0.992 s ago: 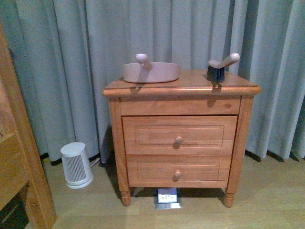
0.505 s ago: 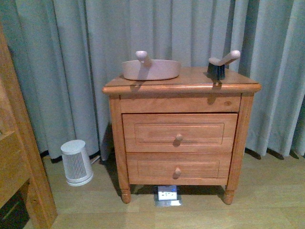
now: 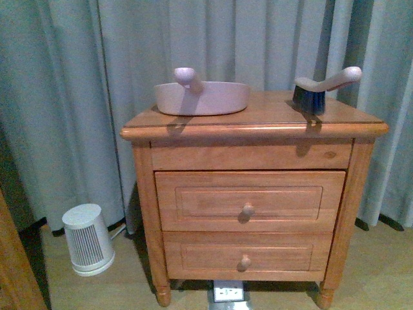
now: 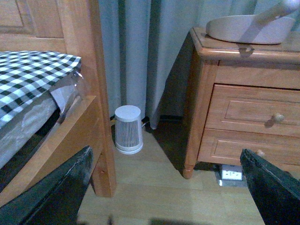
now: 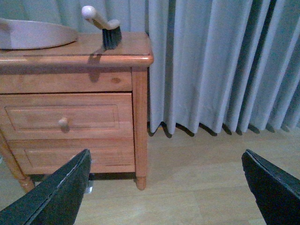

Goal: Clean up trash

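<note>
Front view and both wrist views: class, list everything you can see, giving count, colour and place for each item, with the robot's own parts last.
nightstand: one, orange-brown wood with two knobbed drawers, in front of the curtain
dustpan: one, pinkish-beige, on the nightstand top, left part
brush: one, pale handle with dark bristles, on the nightstand top, right part
curtain: grey-blue, behind everything
ribbed appliance: one, white, on the floor left of the nightstand
socket box: one, silver, on the floor under the nightstand
bed frame: one, wood, left of the appliance
checked cover: one, dark and white, on the bed
floor: light wood
paper ball: none in view
left gripper: black, open, empty
right gripper: black, open, empty
</note>
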`<state>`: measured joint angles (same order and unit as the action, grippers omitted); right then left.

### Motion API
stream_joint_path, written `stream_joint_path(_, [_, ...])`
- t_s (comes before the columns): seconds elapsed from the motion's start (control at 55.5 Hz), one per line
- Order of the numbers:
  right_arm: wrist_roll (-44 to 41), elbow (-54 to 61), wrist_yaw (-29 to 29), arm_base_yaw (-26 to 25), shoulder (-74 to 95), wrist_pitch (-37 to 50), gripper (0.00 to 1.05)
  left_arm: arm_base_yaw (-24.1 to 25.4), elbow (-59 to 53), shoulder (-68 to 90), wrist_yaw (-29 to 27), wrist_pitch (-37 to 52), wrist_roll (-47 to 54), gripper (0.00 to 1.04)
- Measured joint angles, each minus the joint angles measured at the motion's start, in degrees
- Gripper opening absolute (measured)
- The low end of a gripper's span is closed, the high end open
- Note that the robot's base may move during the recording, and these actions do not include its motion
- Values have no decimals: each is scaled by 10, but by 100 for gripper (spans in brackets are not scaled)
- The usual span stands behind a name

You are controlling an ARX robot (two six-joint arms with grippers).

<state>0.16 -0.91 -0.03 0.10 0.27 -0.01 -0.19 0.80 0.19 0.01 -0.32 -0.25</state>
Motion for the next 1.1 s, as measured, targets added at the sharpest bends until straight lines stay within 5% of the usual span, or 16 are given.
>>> stream_joint_path(0.775, [0,0,0,0,0,0,97,2,2,4,7,-7,-6,97])
stream_joint_path(0.866, [0,0,-1,0,0,0,97,33,44,114,76,-17,-39,97])
stream_joint_path(0.938, [0,0,0,0,0,0,97,39,110,244,74,26,-32,97])
stream_joint_path(1.1, [0,0,0,0,0,0,97,-56,356,525,11,-34,41,97])
